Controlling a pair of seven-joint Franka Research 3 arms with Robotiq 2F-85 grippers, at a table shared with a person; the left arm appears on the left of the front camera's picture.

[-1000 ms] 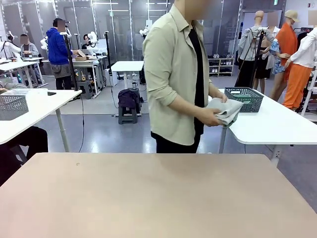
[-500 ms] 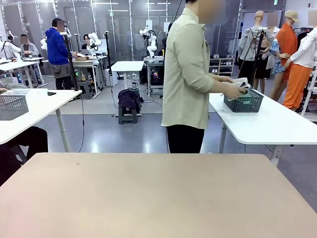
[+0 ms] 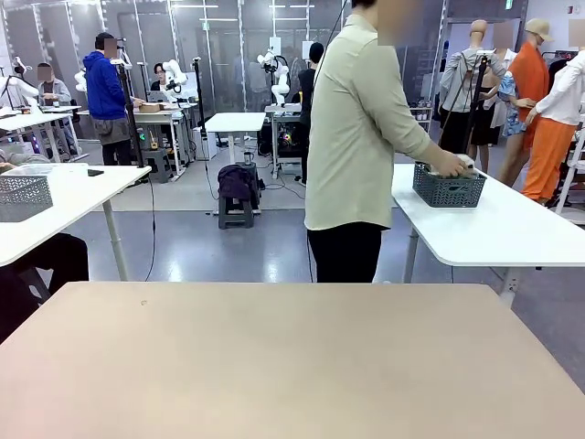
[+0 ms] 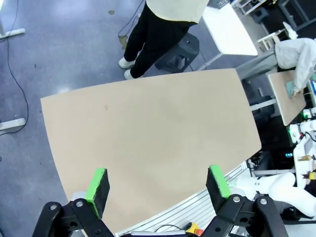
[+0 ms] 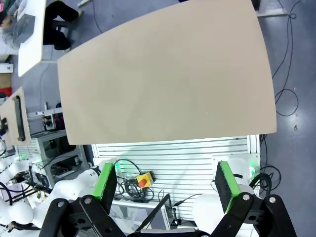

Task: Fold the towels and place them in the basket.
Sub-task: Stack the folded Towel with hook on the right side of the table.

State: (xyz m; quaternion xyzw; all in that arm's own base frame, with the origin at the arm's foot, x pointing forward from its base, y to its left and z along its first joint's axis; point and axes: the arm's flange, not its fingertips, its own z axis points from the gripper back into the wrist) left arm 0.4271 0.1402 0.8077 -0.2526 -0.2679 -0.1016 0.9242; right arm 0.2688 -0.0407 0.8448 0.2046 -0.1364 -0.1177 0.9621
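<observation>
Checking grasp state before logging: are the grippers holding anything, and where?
Nothing. The left gripper and right gripper are open above the bare table. The person's hand presses a towel into the basket.

Towels (image 3: 464,164) in basket (image 3: 448,187): largely hidden, indistinct.

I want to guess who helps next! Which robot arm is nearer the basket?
Right, probably. The basket sits on a white table off to the robot's right, where the person's hand pushes a towel in. The left gripper and right gripper both hang open above the tan table, neither close.
</observation>
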